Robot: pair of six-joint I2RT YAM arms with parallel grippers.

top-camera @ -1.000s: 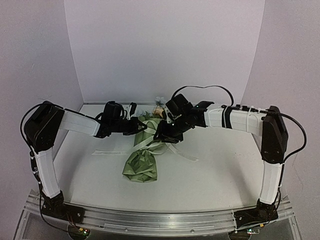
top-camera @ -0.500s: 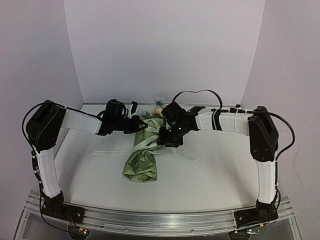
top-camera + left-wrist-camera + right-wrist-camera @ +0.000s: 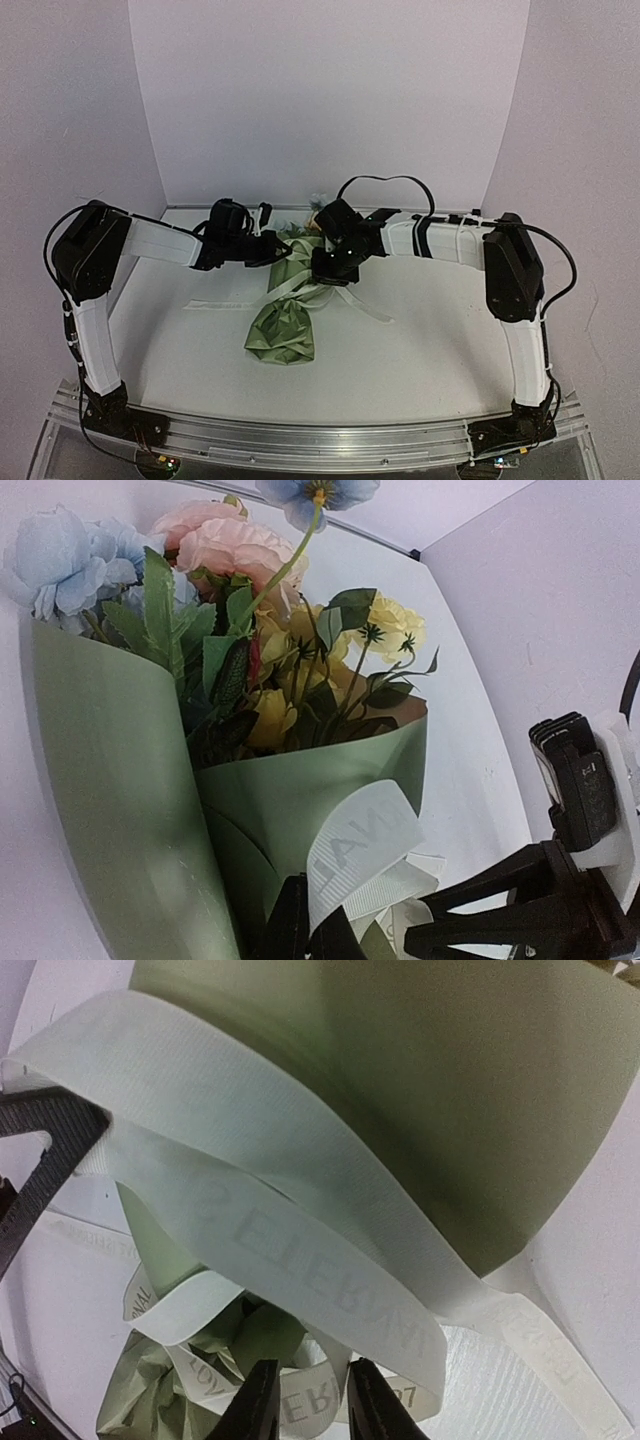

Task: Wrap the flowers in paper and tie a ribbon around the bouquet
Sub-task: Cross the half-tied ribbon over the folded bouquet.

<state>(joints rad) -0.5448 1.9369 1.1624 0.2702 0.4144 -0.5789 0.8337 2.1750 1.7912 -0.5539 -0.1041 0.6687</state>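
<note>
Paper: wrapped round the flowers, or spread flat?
Wrapped. The paper forms a cone around the flowers, with the blooms sticking out of its open end.

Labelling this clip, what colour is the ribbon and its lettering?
Cream-white ribbon with grey printed capital lettering, clearest in the right wrist view.

You face a white bench (image 3: 430, 340). Pale lilac walls (image 3: 330, 90) enclose its far and side edges. The light is soft and even.

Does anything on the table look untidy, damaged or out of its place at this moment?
Yes. The ribbon hangs in slack loops around the bouquet, no knot visible, its tails lying loose on the table. The paper is crumpled at its lower end.
</note>
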